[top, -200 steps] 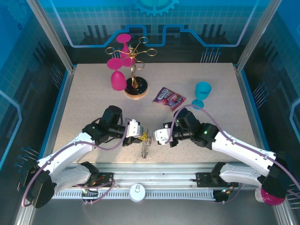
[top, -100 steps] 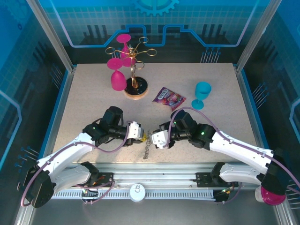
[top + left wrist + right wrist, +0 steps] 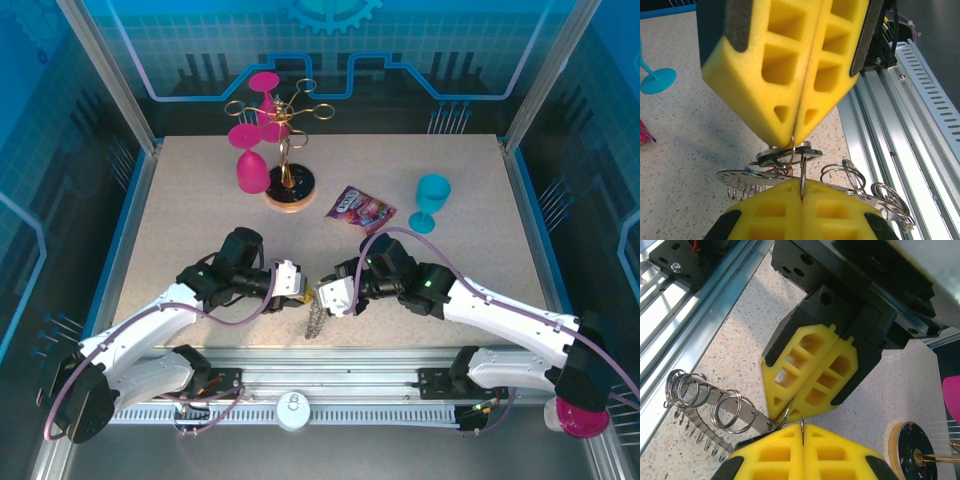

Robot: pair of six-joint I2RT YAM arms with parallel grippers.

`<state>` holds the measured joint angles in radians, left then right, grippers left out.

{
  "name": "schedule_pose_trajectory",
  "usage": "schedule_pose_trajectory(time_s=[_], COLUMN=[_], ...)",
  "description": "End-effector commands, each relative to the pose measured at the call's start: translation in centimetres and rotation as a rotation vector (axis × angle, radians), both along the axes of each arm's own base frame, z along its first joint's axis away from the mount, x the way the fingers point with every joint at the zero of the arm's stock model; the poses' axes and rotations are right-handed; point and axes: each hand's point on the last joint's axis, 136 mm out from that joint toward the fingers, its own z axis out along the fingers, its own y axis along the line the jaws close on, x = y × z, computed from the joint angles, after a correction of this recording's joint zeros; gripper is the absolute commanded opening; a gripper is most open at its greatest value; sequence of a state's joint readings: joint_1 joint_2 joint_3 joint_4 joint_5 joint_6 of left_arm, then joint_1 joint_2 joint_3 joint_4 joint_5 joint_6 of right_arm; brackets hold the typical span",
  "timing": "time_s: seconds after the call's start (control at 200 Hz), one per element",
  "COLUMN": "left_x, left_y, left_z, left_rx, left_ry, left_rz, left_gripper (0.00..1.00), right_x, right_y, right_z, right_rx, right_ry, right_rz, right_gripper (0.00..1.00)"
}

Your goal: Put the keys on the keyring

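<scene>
Two sets of fingers meet tip to tip near the front edge of the surface (image 3: pixel 180 220). Left fingers (image 3: pixel 765 212): clenched on a thin wire loop of the keyring (image 3: pixel 315 320). In the top view the keyring hangs from that pinch toward 6 o'clock, long axis running near to far. Right fingers (image 3: pixel 770 85): clenched on a separate loop, the one with the keys, coming in from 3 o'clock. Both arms are equally near. Judgement: the coming move turns on joining these two loops.
</scene>
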<state>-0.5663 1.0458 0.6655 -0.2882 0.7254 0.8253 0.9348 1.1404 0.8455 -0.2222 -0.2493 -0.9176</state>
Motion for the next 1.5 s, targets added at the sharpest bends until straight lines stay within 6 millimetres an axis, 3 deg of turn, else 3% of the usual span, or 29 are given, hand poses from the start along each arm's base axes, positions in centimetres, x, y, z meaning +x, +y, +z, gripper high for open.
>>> schedule_pose_trajectory(time_s=[0.0, 0.455, 0.64, 0.66, 0.695, 0.906, 1.096, 1.356, 1.376, 1.496], left_x=[-0.3, 0.0, 0.3, 0.3, 0.4, 0.6, 0.3, -0.1, -0.1, -0.3], left_y=[-0.3, -0.2, -0.2, -0.2, -0.2, -0.2, -0.3, -0.3, -0.2, -0.3], left_z=[1.4, 1.2, 1.2, 1.1, 1.1, 1.3, 1.5, 1.5, 1.5, 1.7], left_rx=[-0.027, -0.011, -0.004, -0.003, 0.0, 0.0, -0.012, -0.016, -0.016, -0.025], left_ry=[-0.053, -0.062, -0.063, -0.064, -0.062, -0.064, -0.062, -0.058, -0.056, -0.062], left_rz=[-0.04, -0.023, -0.014, -0.012, -0.01, 0.005, -0.01, -0.027, -0.027, -0.036], left_gripper=[0.0, 0.0, 0.0, 0.0, 0.0, 0.0, 0.0, 0.0, 0.0, 0.0], right_x=[-0.2, -1.1, -1.4, -1.2, -1.3, -1.4, -0.3, 1.2, 1.1, 1.1], right_y=[0.9, 0.6, 0.6, 0.9, 0.9, 0.9, 0.9, 0.6, 0.3, -0.3], right_z=[1.3, -0.3, -0.4, 0.8, 0.8, 0.1, -0.1, 2.2, 1.2, 0.4], right_rx=[0.032, -0.033, -0.036, -0.015, -0.016, -0.053, -0.066, 0.018, 0.002, -0.027], right_ry=[-0.019, -0.006, -0.001, -0.017, -0.017, -0.028, -0.069, -0.117, -0.102, -0.094], right_rz=[0.019, 0.064, 0.075, 0.076, 0.08, 0.089, 0.038, -0.046, -0.051, -0.059], right_gripper=[0.0, 0.0, 0.0, 0.0, 0.0, 0.0, 0.0, 0.0, 0.0, 0.0])
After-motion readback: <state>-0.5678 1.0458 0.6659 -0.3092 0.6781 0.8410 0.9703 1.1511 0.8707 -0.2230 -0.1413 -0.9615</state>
